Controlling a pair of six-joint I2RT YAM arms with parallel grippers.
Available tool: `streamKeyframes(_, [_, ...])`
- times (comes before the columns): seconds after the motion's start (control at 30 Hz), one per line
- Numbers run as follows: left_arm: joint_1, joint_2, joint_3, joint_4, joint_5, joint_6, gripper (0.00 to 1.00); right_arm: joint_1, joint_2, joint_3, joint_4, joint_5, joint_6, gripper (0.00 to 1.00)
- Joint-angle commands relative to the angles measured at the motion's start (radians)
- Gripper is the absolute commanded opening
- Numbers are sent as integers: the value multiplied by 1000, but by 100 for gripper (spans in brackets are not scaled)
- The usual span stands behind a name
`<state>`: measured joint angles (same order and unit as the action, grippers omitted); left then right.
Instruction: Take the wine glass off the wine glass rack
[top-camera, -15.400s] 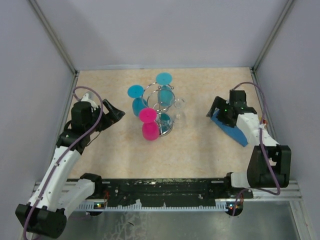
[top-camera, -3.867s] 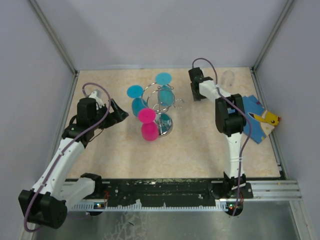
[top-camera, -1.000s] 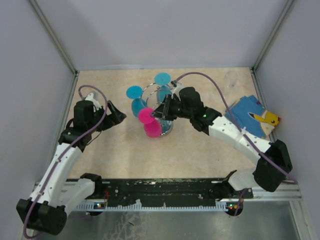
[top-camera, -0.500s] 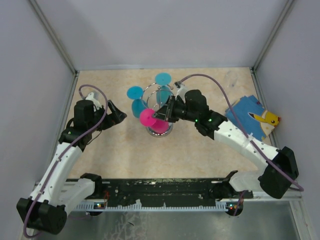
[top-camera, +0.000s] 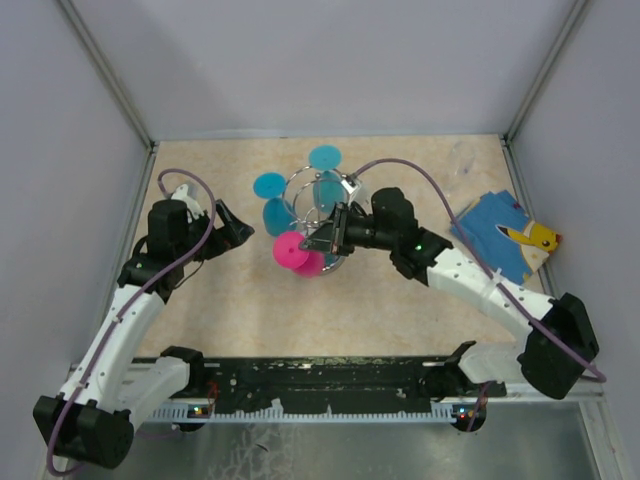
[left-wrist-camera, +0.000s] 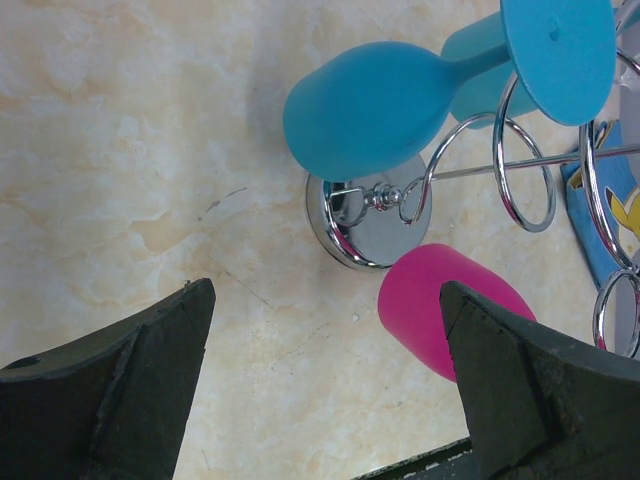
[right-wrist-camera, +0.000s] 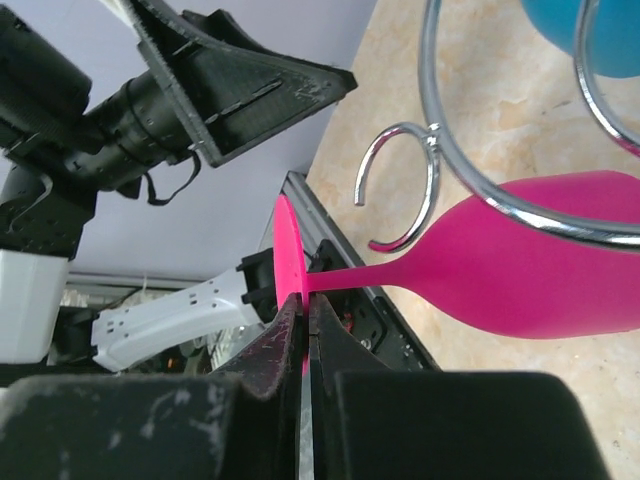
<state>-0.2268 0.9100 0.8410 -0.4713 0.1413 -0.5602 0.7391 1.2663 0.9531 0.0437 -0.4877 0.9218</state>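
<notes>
While I'm watching the overhead feed, the beige marbled table (top-camera: 400, 310) is filling most of the frame. The right arm (top-camera: 470, 280) is stretching across it from the lower right corner toward the centre, and the left arm (top-camera: 130, 310) is rising along the left edge. A blue cloth (top-camera: 490, 225) with a yellow cartoon figure is lying at the right side, well apart from everything else. At centre frame the wine glass rack (left-wrist-camera: 365, 215) is standing on its round mirror base. Two blue glasses (left-wrist-camera: 370, 100) are hanging in its chrome loops, feet pointing toward the upper left. The pink wine glass (right-wrist-camera: 540, 270) is hanging just below and left of the rack's post, upside down with its foot up. A chrome wire is crossing its bowl in the right wrist view, and I cannot tell whether they are touching. The right gripper (right-wrist-camera: 303, 305) is pinching the rim of the pink foot between nearly closed fingers. The left gripper (left-wrist-camera: 327, 290) is hanging left of the rack with its jaws spread wide, gripping nothing.
</notes>
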Motion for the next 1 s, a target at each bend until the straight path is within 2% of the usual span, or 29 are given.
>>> streamKeyframes(0.0, [4,5,-8,31,18,3,100,23,-74,-2,86,-81,26,0])
streamKeyframes(0.07, [4,5,-8,30,15,5,100,49,-114,-8,50,-63,7,0])
streamKeyframes(0.27, [4,7,-6,42,25,4,100,184,-261,28,-258,129,-94,0])
streamKeyframes(0.43, [4,3,20,11,11,20,100,217,-365,37,-710,527,-180,0])
streamKeyframes(0.57, [4,-17,24,4,-13,26,100,217,-398,61,-1030,869,-164,0])
streamKeyframes(0.6, [4,-17,24,5,-11,25,100,218,-393,75,-1106,976,-150,0])
streamKeyframes(0.73, [5,-12,26,-1,13,21,100,217,-316,134,-1306,1244,-64,0])
streamKeyframes(0.87, [4,-23,22,-5,3,21,100,218,-189,179,-1378,1361,-26,0])
streamKeyframes(0.97, [4,-29,22,-12,0,24,100,219,-52,218,-1489,1463,83,0])
